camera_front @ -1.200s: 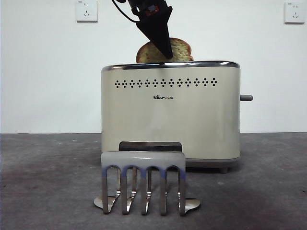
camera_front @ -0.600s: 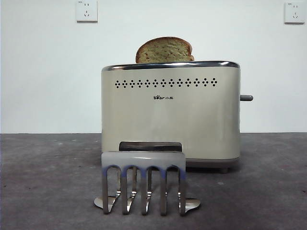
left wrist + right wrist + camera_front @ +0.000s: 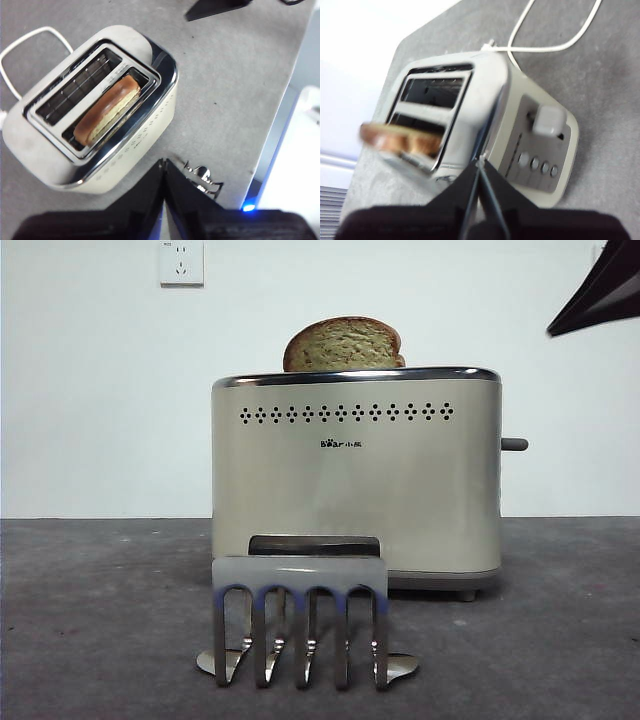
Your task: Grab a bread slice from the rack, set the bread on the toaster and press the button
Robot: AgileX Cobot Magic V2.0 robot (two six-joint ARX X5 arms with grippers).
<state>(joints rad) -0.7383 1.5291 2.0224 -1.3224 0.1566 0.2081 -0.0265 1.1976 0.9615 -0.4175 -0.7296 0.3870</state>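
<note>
The slice of bread (image 3: 343,345) stands upright in the toaster (image 3: 355,480), its rounded top poking above the chrome rim. From above, the bread (image 3: 107,115) fills the slot nearer the dotted side, and the other slot is bare. The silver rack (image 3: 300,620) stands in front of the toaster with nothing in it. The grey button (image 3: 514,444) sticks out of the toaster's right end. My right gripper (image 3: 595,300) hangs high at the top right, shut, and faces that end with its lever knob (image 3: 549,120). My left gripper (image 3: 164,161) is shut, high above the toaster and rack.
A white power cable (image 3: 25,40) loops on the table behind the toaster. A row of small round buttons (image 3: 537,165) sits below the lever. A white wall socket (image 3: 181,262) is on the back wall. The table edge runs near the rack (image 3: 202,177).
A gripper that was at the bread's top one second ago lifted away, leaving the slice in the toaster. A black gripper tip has now come in at the top right.
</note>
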